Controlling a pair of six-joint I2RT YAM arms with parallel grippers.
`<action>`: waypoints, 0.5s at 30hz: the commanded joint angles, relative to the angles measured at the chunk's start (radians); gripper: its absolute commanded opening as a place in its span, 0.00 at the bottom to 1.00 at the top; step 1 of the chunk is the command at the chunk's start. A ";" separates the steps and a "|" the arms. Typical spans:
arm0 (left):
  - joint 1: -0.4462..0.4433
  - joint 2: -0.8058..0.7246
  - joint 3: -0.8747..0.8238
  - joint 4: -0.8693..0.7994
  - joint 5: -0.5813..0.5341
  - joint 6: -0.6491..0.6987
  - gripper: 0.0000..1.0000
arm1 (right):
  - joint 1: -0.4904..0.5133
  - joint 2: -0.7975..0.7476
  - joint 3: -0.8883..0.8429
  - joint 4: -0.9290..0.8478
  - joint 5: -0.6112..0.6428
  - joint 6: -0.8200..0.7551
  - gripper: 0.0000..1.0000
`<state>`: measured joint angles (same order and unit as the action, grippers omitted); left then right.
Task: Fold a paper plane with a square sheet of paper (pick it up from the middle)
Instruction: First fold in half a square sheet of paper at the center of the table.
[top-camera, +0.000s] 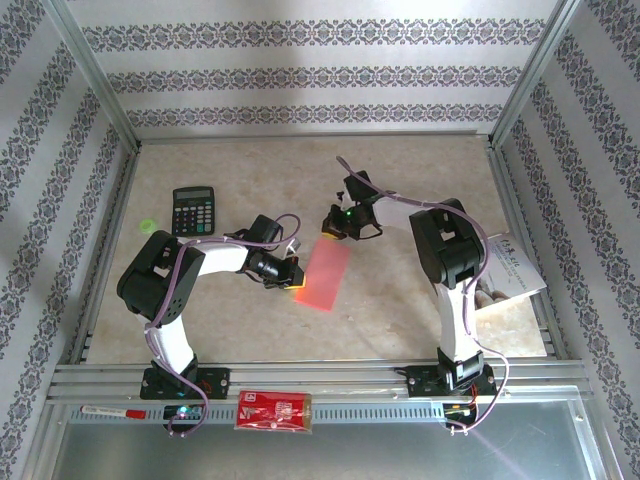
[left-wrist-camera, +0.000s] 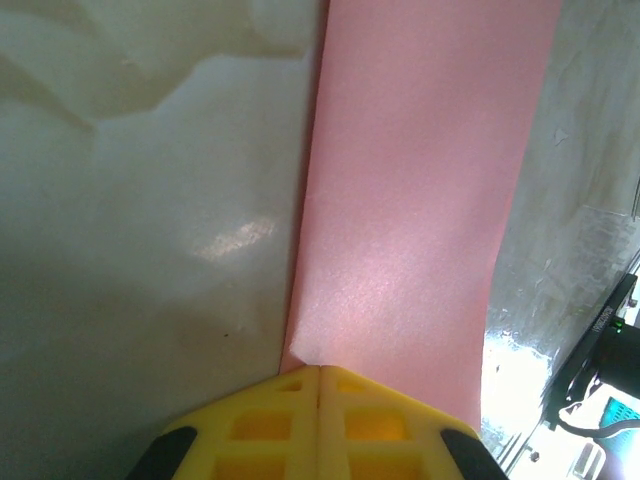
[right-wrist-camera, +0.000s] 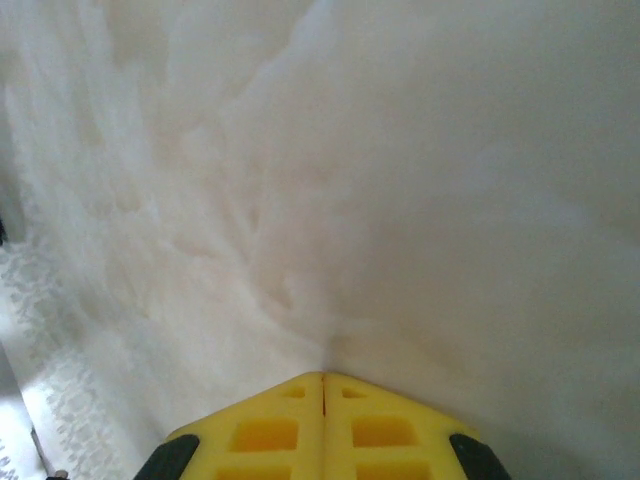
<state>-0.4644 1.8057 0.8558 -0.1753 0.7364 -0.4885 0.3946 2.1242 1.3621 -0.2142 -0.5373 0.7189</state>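
Lying flat, one sheet (top-camera: 325, 275), two closed pincers (left-wrist-camera: 320, 372) (right-wrist-camera: 322, 378)

Robot test cell, lab-type, not a home. A bare aluminium frame (top-camera: 95, 72) boxes in a marble-look counter (top-camera: 420, 165). Flat panels of striped floral wallpaper (top-camera: 300, 78) serve as walls. The left arm (top-camera: 165, 290) and right arm (top-camera: 450, 255) are bolted to a slotted metal rail (top-camera: 340, 375), cables exposed.
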 joint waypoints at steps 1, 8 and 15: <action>-0.019 0.083 -0.073 -0.254 -0.199 0.027 0.00 | -0.029 -0.110 -0.061 0.081 0.077 -0.030 0.00; -0.018 0.079 -0.065 -0.257 -0.197 0.022 0.00 | 0.066 -0.225 -0.206 0.146 0.068 -0.001 0.00; -0.018 0.075 -0.064 -0.257 -0.199 0.024 0.00 | 0.168 -0.181 -0.272 0.250 0.017 0.095 0.00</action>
<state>-0.4656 1.8057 0.8604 -0.1833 0.7319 -0.4885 0.5457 1.9133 1.1126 -0.0292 -0.4969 0.7631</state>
